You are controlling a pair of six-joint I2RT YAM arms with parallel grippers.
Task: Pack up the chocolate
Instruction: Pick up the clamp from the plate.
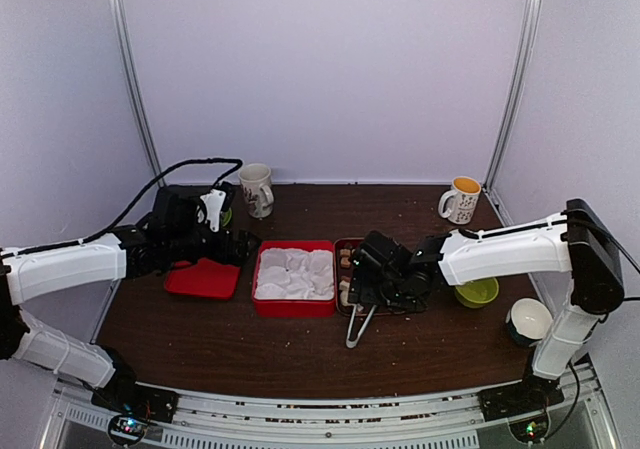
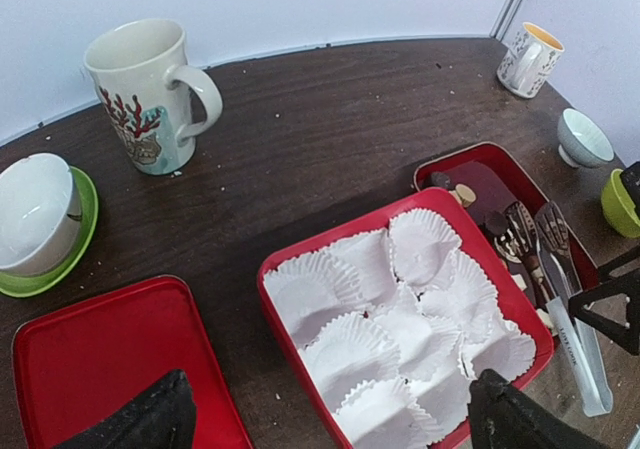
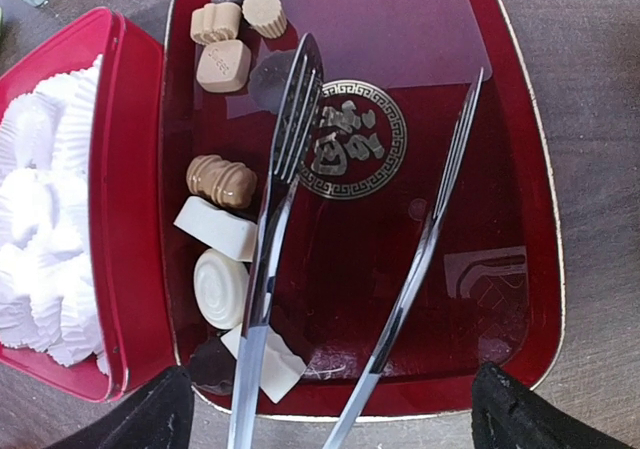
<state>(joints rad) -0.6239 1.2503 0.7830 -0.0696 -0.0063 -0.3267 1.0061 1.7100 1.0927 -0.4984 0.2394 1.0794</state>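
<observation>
Several small chocolates lie along the left side of a dark red tray [image 3: 500, 169]: tan pieces [image 3: 222, 44], a brown ridged one [image 3: 220, 181], cream-white ones [image 3: 220, 287] and dark ones. Metal tongs [image 3: 275, 219] lie open across the tray, handle end toward me. My right gripper [image 3: 335, 419] is open just above the tray's near edge, its fingers either side of the tong arms and apart from them. The red box [image 2: 290, 329] beside the tray holds empty white paper cups [image 2: 400, 319]. My left gripper [image 2: 325, 424] is open and empty over the box's left edge.
A red lid [image 1: 203, 279] lies left of the box. A patterned mug [image 1: 257, 189] stands at the back left and a second mug [image 1: 462, 199] at the back right. A green bowl [image 1: 476, 291] and a white bowl [image 1: 528, 319] sit right. A white bowl on a green saucer [image 2: 35, 219] sits far left.
</observation>
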